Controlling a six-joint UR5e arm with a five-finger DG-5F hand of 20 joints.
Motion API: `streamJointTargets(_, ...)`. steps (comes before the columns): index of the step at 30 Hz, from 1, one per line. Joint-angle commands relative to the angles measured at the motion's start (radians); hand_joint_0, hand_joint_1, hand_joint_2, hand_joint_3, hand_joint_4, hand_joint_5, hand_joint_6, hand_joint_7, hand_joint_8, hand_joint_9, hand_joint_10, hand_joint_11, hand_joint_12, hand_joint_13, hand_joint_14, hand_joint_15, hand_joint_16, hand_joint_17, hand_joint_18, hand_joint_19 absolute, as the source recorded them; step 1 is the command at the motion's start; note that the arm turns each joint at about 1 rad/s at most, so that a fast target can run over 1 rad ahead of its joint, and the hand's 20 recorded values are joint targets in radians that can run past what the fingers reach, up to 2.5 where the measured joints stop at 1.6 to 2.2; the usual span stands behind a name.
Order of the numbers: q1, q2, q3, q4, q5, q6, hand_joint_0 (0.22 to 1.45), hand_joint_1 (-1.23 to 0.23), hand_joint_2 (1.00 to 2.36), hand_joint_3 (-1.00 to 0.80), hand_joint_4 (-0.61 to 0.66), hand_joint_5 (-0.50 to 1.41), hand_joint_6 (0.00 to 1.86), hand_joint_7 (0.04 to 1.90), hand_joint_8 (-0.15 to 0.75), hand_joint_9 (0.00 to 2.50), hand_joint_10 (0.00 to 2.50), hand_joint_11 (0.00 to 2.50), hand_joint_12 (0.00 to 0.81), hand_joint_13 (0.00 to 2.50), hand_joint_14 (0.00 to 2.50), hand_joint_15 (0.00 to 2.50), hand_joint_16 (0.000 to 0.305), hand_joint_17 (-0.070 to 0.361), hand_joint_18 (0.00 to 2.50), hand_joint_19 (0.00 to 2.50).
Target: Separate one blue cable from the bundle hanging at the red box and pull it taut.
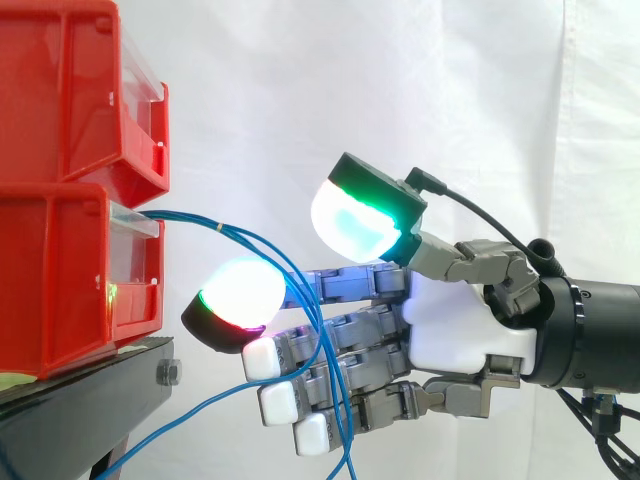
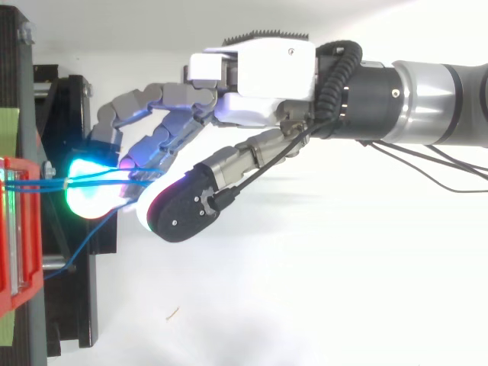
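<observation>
Several thin blue cables (image 1: 252, 240) come out of the front of the lower red box (image 1: 60, 280) and sag to the right and down. They run across the fingers of my hand (image 1: 455, 330), which reaches in level from the right. The fingers (image 1: 235, 295) are bent and point at the box. The thumb, with its green-white pad, stands well above them and touches no cable. In the top view the cables (image 2: 46, 183) stretch from the red box (image 2: 15, 229) to the fingers of the hand (image 2: 259, 76), and one strand (image 2: 84, 240) droops aside.
A second red box (image 1: 70, 90) is stacked on the lower one. Both rest on a black stand (image 1: 90, 400) at the left. A white curtain hangs behind, with free room to the right of the boxes and below the hand.
</observation>
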Motion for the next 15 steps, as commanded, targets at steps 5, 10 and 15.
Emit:
streamJointTargets(5, 0.001, 0.0, 0.0, -0.011, 0.066, -0.089, 0.56, -0.52, 1.0, -0.5, 0.19, -0.17, 0.5, 0.97, 0.264, 0.79, 0.02, 0.45, 0.318, 0.82, 0.02, 0.4, 0.041, 0.092, 0.75, 0.43)
streamJointTargets(10, 0.0, 0.0, 0.0, -0.031, 0.081, -0.12, 0.55, -0.42, 1.0, -0.5, 0.19, -0.17, 0.5, 0.96, 0.265, 0.79, 0.01, 0.45, 0.317, 0.83, 0.02, 0.4, 0.042, 0.094, 0.76, 0.43)
streamJointTargets(15, 0.0, 0.0, 0.0, -0.037, 0.081, -0.109, 0.55, -0.44, 1.0, -0.5, 0.2, -0.17, 0.5, 0.97, 0.268, 0.81, 0.01, 0.46, 0.322, 0.84, 0.02, 0.41, 0.042, 0.094, 0.76, 0.44)
